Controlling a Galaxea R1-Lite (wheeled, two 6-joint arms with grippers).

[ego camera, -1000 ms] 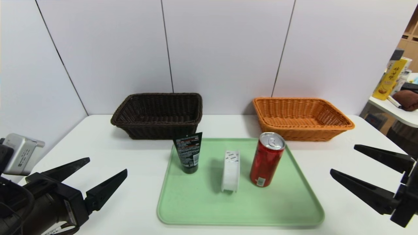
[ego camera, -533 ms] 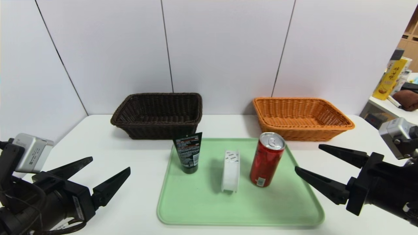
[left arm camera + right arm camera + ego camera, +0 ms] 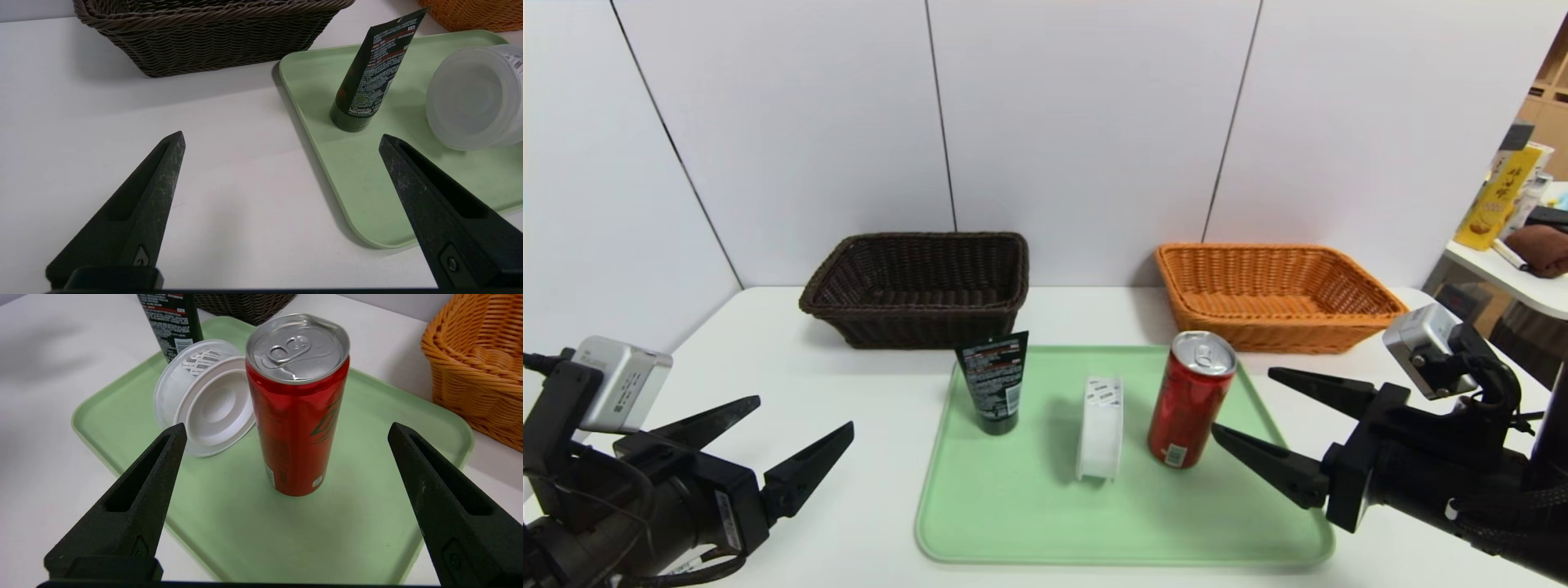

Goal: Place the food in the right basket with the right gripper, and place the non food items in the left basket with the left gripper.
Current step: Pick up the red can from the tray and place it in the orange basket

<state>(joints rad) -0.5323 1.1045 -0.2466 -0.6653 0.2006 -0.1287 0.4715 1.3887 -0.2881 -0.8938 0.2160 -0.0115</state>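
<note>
Between the right gripper point(image 3: 1241, 403) jaws, spread wide and grasping nothing, stands the red can point(image 3: 1191, 398), upright on the green tray point(image 3: 1029, 523), not touched by either tip. Just beyond it, the white roll point(image 3: 1100, 427) sits on edge, then the black tube point(image 3: 993, 380) upright. Off to the far side, the left gripper point(image 3: 805, 418) hovers over the counter point(image 3: 792, 384), jaws released too. Behind the tray, the orange basket point(image 3: 1278, 295) and dark brown basket point(image 3: 919, 286) wait, well apart.
</note>
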